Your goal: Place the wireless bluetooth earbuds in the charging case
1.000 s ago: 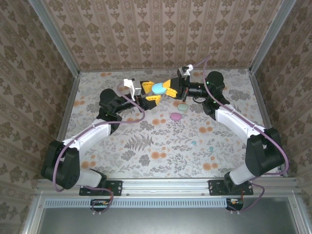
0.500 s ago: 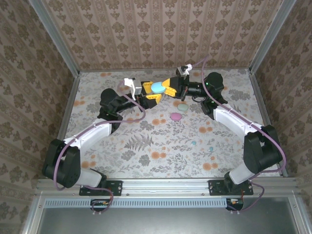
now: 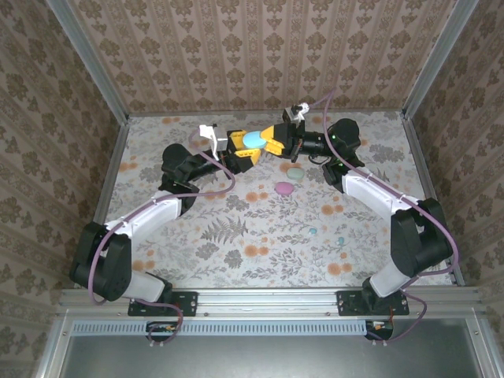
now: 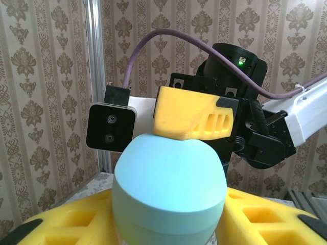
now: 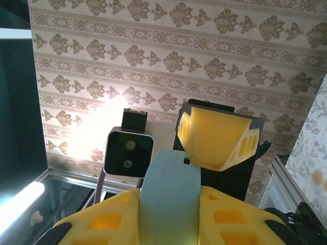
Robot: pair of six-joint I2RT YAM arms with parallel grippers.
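Note:
A light blue egg-shaped charging case point(image 3: 252, 140) hangs above the far part of the table, held by my right gripper. My left gripper point(image 3: 243, 147) is closing around it from the left and my right gripper point(image 3: 271, 140) is shut on it from the right. In the left wrist view the case point(image 4: 168, 186) sits between my yellow fingers point(image 4: 66, 224), with a right finger point(image 4: 194, 115) on its top. Seen edge-on in the right wrist view, the case point(image 5: 171, 199) is closed. Two tiny earbuds, one light blue point(image 3: 313, 231) and one mint point(image 3: 341, 241), lie on the table at the right.
A mint case point(image 3: 295, 173) and a pink case point(image 3: 284, 187) lie on the floral table just below the grippers. Wallpapered walls with metal posts point(image 3: 112, 169) enclose the table on three sides.
Both grippers and the blue case between them have stayed nearly in place. The left gripper has closed a little.

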